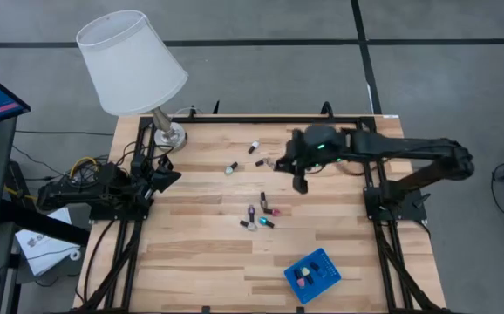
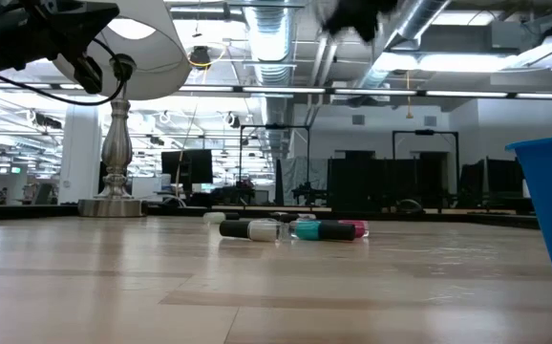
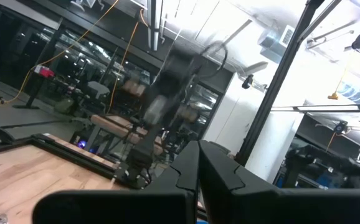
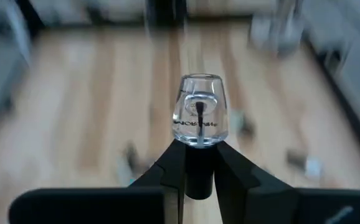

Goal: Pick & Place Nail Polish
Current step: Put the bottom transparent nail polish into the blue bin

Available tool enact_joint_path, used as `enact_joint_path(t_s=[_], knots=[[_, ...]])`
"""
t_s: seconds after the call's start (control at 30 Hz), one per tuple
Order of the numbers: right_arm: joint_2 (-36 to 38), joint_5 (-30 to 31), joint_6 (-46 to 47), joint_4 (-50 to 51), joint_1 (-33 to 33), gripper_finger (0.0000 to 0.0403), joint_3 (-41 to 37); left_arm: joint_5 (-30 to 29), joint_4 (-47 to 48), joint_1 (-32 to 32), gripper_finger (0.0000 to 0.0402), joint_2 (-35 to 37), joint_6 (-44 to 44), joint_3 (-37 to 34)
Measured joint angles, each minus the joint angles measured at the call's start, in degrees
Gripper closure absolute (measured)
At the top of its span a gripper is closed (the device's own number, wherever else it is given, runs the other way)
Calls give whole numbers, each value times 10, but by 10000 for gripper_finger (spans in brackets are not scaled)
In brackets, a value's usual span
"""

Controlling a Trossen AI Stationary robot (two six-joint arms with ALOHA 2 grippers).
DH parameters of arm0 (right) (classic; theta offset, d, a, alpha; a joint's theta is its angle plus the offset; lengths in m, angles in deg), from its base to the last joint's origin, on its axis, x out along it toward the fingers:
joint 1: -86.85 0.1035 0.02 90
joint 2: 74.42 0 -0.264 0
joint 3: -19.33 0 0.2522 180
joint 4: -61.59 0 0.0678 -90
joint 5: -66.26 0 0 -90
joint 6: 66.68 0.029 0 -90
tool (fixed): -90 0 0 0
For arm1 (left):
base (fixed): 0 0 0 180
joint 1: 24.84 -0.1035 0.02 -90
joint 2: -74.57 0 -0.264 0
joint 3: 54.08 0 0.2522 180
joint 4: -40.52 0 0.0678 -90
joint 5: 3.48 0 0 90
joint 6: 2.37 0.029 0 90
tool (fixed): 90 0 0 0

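Above the table's far half, toward one o'clock from its centre, the right gripper (image 4: 200,163) is seen pinching a clear nail polish bottle (image 4: 199,112) by its dark cap (glass end pointing outward). More bottles (image 1: 259,214) are scattered near the centre; at least three seem to sit in the blue tray (image 1: 326,266) at five o'clock. The left gripper (image 1: 166,177), fingers pressed together, is parked at nine o'clock beside the lamp (image 1: 132,63).

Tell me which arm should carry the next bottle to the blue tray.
Right, probably. The right gripper is already shut on a clear nail polish bottle, on the blue tray's side of the table. The left gripper waits shut and empty by the lamp.
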Motion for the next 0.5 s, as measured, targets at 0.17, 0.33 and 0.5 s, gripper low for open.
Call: enact_joint_path(t_s=[0.17,0.33,0.5], knots=[[31,0,48,-92,26,358,54,0,0,0,401,0,0,0],[32,0,58,-167,65,358,107,0,0,0,401,0,0,0],[20,-2,46,-241,108,358,143,0,0,0,401,0,0,0]])
